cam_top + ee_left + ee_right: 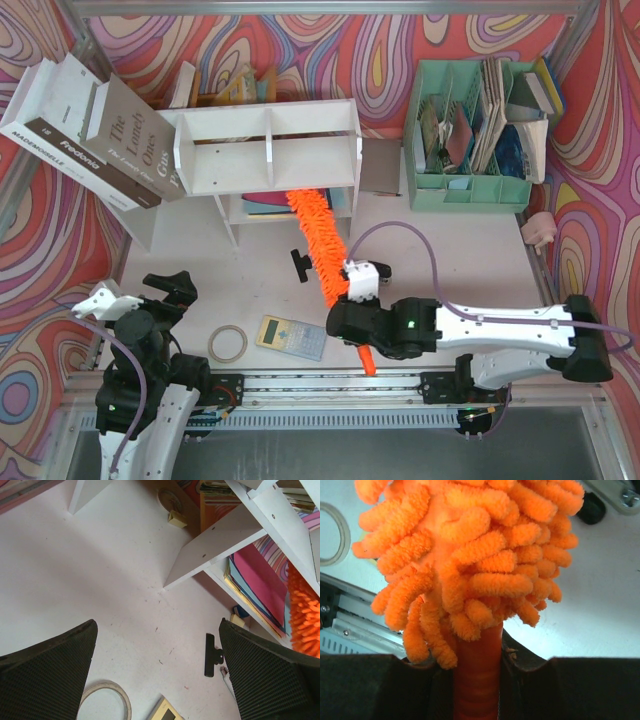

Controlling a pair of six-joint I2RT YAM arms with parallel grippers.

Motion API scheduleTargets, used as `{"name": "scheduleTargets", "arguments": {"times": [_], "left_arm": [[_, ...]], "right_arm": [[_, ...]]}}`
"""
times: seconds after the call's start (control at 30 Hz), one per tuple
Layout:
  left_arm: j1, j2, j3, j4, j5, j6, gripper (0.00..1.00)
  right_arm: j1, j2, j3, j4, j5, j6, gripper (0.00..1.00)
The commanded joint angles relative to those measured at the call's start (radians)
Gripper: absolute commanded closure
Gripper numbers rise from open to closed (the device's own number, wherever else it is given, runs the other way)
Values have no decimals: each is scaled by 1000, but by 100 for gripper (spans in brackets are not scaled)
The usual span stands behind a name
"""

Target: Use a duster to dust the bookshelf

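The right gripper (477, 677) has its jaws pinched on the duster (470, 555) at the thin orange handle, just below the fluffy head. In the top view this gripper (342, 303) sits near the front of the table, with the handle's end poking out behind it toward the rail. The duster (315, 225) runs from there up and to the left. Its tip is at the open front of the shelf's (270, 150) lower tier, over a stack of coloured papers (262, 206).

A black clip (299, 265) lies on the table just left of the duster head, apart from it. A calculator (290, 336) lies just left of the right gripper, and a tape ring (228, 343) lies further left.

The left gripper (168, 290) hangs over the table's left front, well apart from the shelf (220, 535), jaws spread wide and holding nothing. Its camera shows the clip (212, 655), the ring (107, 697) and a corner of the calculator (162, 711) below it.

Big books (90, 130) lean at the shelf's left end. A green organizer (470, 190) stuffed with papers stands to the shelf's right.
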Motion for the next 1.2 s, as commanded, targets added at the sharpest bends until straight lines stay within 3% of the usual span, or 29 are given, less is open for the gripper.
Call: {"name": "scheduleTargets", "arguments": {"times": [0.0,0.27,0.63,1.0,1.17], "left_arm": [[8,5,-17,25,7,16,2],[8,2,-17,25,6,16,2],[8,1,-17,23,4,16,2],[8,1,-17,24,4,15,2],[8,-1,-16,22,4,15,2]], "right_arm": [[-1,84,38,191,-19,-145,100],[-1,202,3,244,-103,-178,100],[6,134,128,238,-87,-297,100],[21,182,7,291,-152,-260,100],[32,194,43,257,-125,-274,100]]}}
